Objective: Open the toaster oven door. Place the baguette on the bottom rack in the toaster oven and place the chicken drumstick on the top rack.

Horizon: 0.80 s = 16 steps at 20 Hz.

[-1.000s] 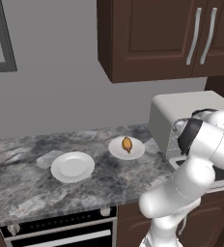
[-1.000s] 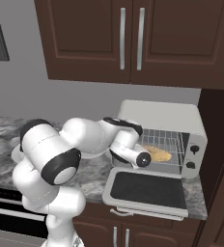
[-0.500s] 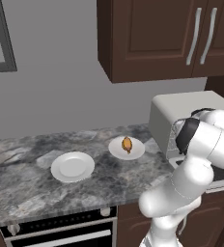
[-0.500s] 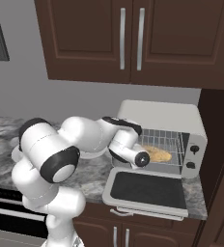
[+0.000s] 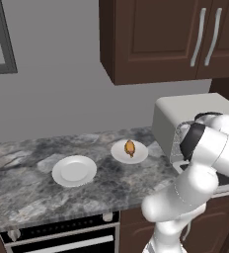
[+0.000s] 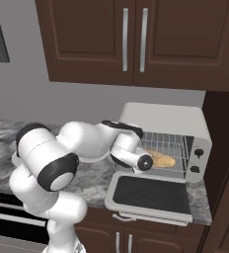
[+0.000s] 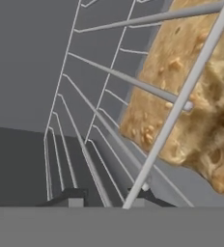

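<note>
Backing straight out along the wires looks the safest play here, so nothing snags the rack or nudges the bread. The gripper (image 7: 105, 198) is low among the rack wires, tips partly drawn in; I cannot tell whether they pinch anything. The baguette (image 7: 191, 111) lies on the grid just beyond. The forearm reaches level over the dropped toaster oven door (image 6: 151, 195) into the toaster oven (image 6: 166, 118). The chicken drumstick (image 5: 130, 147) waits on its plate (image 5: 117, 154).

Home kitchen. Dark wood wall cabinets (image 6: 131, 42) hung above a grey marbled stone counter (image 5: 32, 192); a built-in oven front (image 5: 62, 237) sat below it. Toaster oven (image 6: 166, 141) and white plates (image 5: 74, 170) stood on the counter.
</note>
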Motion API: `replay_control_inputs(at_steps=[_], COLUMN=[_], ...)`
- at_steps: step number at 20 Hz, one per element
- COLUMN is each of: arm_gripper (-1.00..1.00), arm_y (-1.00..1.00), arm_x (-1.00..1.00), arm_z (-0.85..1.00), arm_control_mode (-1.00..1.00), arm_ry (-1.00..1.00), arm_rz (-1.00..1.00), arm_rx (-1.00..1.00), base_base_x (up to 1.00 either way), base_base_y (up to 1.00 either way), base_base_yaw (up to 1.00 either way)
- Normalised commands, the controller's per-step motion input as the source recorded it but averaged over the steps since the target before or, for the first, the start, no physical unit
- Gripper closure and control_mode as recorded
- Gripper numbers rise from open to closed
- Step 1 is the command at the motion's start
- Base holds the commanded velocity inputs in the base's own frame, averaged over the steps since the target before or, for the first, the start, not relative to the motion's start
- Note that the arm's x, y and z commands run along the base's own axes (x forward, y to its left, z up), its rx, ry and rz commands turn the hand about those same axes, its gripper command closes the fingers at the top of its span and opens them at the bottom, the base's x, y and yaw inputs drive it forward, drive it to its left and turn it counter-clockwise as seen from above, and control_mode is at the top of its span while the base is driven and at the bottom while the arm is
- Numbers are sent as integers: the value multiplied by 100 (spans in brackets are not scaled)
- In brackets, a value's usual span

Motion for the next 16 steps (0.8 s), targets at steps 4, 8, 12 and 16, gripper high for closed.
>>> replay_control_inputs(at_steps=[4,8,12,16], arm_gripper=[100,100,100,100], arm_y=[4,4,4,6], arm_x=[-36,-41,-45,-50], arm_z=[-12,-16,-16,-18], arm_control_mode=[-100,-100,-100,-100], arm_ry=[12,11,11,12], arm_rz=[0,0,0,0], arm_rx=[0,0,0,0], base_base_x=[0,0,0,0], base_base_y=[0,0,0,0], base_base_yaw=[0,0,0,0])
